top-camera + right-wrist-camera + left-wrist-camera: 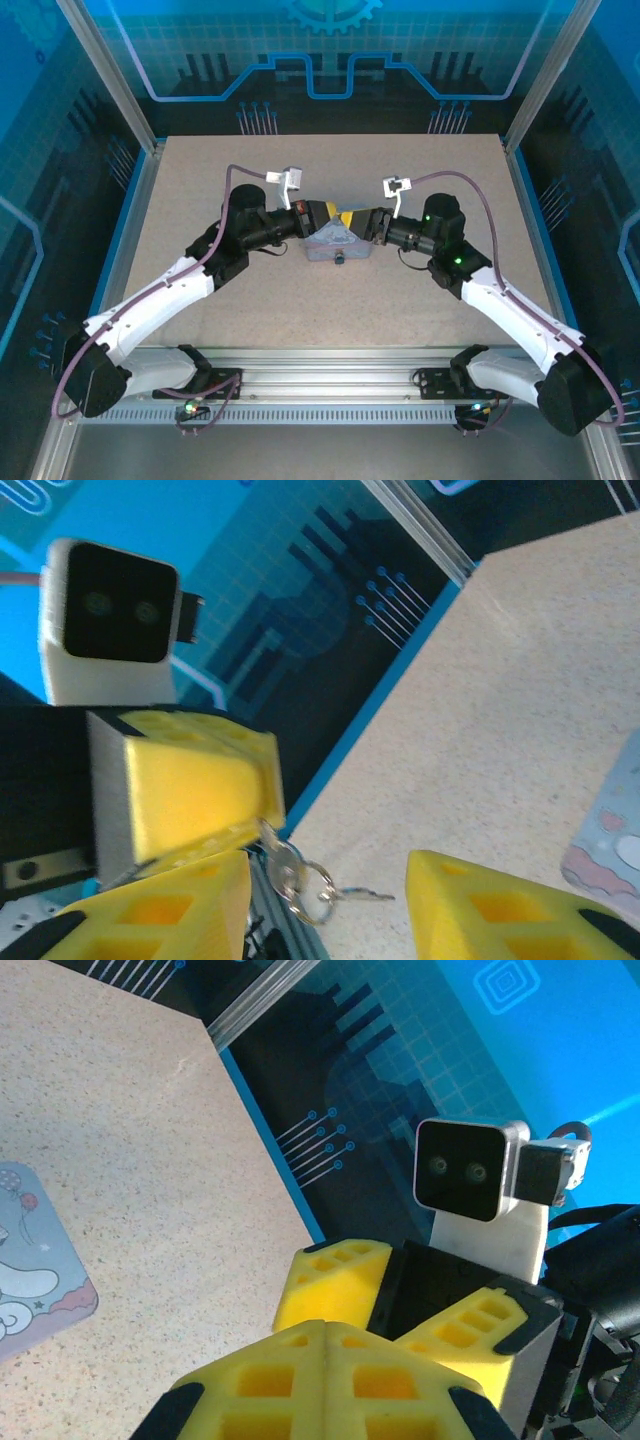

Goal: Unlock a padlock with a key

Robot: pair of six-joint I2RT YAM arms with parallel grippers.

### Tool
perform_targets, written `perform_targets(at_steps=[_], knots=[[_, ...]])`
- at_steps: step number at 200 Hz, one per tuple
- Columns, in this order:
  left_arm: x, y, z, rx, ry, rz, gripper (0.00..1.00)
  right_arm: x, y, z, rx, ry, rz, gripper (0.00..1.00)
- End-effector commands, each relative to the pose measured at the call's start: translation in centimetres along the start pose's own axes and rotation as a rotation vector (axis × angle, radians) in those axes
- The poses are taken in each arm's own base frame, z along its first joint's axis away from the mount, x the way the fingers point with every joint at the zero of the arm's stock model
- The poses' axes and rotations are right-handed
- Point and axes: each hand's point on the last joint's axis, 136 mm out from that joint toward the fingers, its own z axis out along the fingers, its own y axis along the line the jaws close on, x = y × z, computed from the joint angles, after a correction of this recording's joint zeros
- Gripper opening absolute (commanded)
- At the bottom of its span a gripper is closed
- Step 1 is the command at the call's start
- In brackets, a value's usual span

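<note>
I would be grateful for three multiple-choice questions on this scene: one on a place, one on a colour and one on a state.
1. Where does the pale blue cartoon-printed rectangular tin lie? A. midway on the speckled beige table, where the pincers meet; B. at its far left corner; C. on the near rail.
2. What colour are the pincer fingers? A. red; B. yellow; C. green.
3. What holds the small silver key? A. nothing, it lies on the tin; B. the left pincer; C. the right pincer.
Answers: 1 A, the top view shows it there; 2 B, both wrist views show yellow; 3 B, the left pincer pinches it while the right pincer stands open.
</note>
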Motion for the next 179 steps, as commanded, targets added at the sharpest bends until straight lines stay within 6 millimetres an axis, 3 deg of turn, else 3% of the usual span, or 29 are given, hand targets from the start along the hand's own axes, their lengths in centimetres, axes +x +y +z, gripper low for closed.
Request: perform_targets(at_steps=[1, 120, 153, 179], knots=[[0.0, -0.6, 0.2, 0.048, 0.004, -0.005, 0.00, -1.0, 1.7, -0.3, -0.081, -0.034, -0.009, 0.44], [-0.3, -1.5, 0.3, 0.085, -0.008, -0.019, 0.00, -1.0, 2.1, -0.2, -0.097, -0.018, -0.010, 0.29], [-0.3, -1.7, 0.3, 0.095, -0.013, -0.021, 0.00, -0.8, 1.8, 0.0, -0.091, -0.008, -0.004, 0.33], [-0.3, -1.7, 0.3, 0.096, -0.012, -0.021, 0.00, -0.9, 1.9, 0.0, -0.094, -0.010, -0.007, 0.25]])
